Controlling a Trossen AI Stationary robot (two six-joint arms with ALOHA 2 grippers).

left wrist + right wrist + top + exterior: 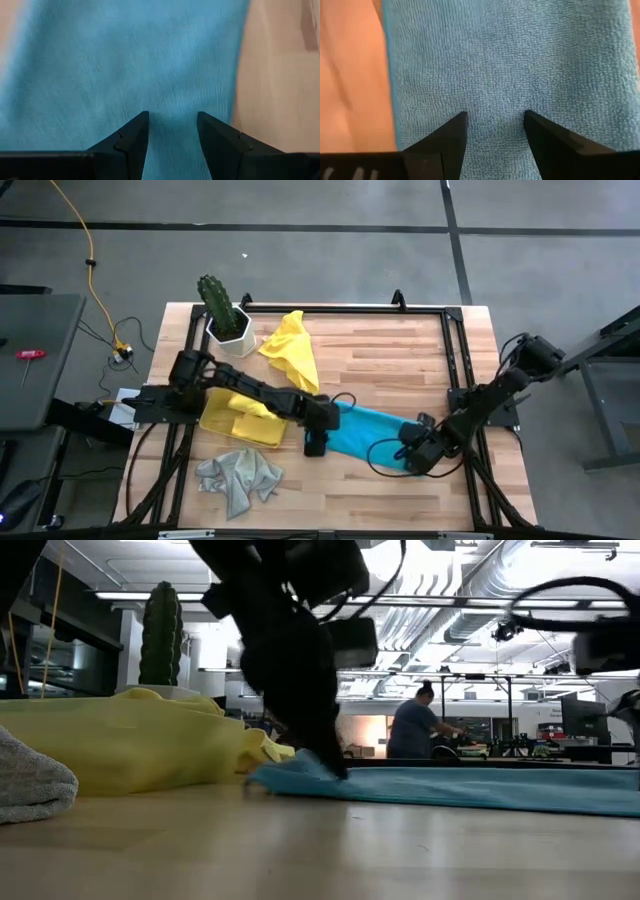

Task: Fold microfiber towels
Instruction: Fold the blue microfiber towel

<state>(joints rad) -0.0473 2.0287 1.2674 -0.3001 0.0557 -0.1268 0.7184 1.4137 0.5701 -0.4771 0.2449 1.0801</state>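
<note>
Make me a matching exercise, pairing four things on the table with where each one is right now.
Things:
1. turquoise towel
2. grey towel
3. cactus
4. loose yellow towel

Places:
A. in a white pot at the far left corner
B. crumpled near the front left edge
C. spread flat under both grippers
D. beside the pot, toward the table's middle

Pairs: 1-C, 2-B, 3-A, 4-D

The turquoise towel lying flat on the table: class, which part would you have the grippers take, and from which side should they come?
Probably its two short ends. The turquoise towel lies as a flat strip between the left gripper and the right gripper, both open with fingers straddling cloth. Coming straight down from above suits best, since a flat cloth offers no raised edge; each should pinch a corner at its own end.
</note>
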